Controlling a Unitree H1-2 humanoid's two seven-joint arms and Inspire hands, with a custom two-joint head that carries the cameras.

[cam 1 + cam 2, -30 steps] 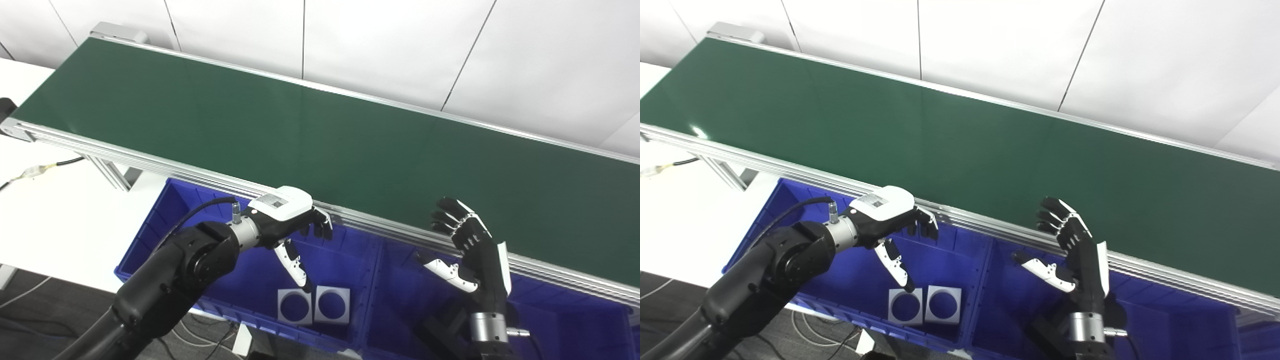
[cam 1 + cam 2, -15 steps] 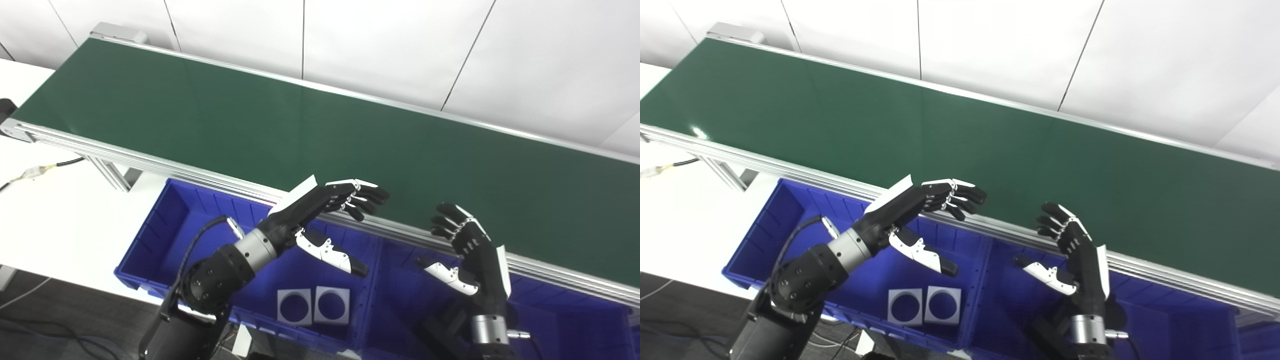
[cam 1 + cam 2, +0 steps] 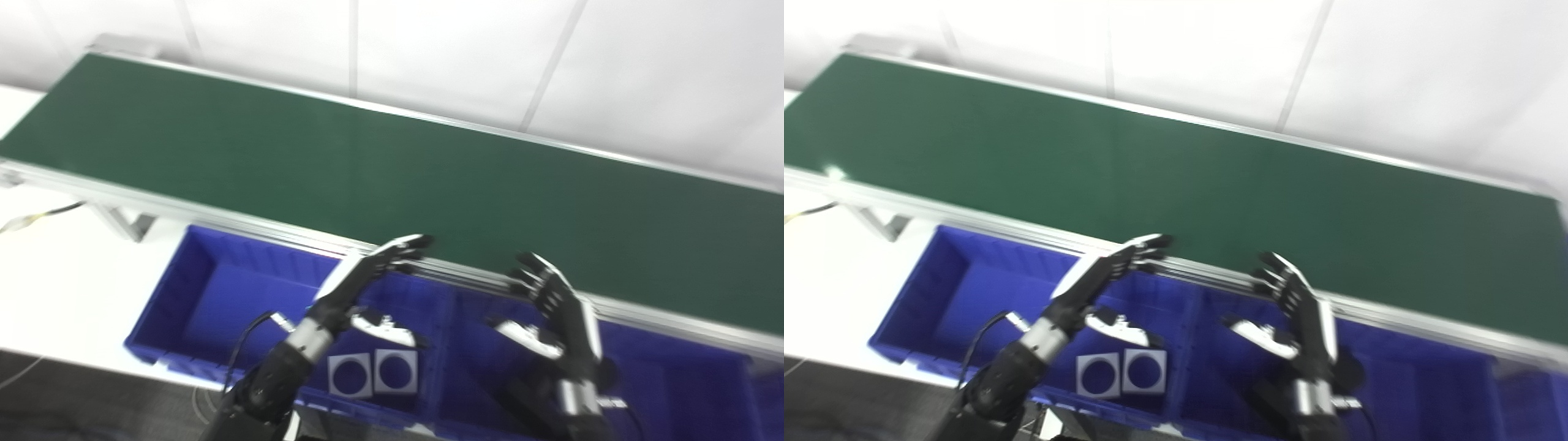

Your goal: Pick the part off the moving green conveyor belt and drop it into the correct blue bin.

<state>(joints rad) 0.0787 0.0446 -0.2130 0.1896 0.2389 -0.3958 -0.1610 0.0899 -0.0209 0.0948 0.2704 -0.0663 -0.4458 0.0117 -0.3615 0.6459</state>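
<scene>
Camera shifted, blurring view; left hand (image 3: 361, 285) and right hand (image 3: 554, 306) empty, fingers spread, above two parts (image 3: 373, 372) in blue bin (image 3: 202, 288)

Green belt (image 3: 343, 165) bare; two grey square parts (image 3: 372, 373) in left blue bin (image 3: 202, 288).

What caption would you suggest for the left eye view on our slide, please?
Both open hands, left and right, wait above the blue bins beside an empty green conveyor belt.

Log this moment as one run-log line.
belt: no part visible | left hand: open, empty | right hand: open, empty | left bin: two square parts
</scene>
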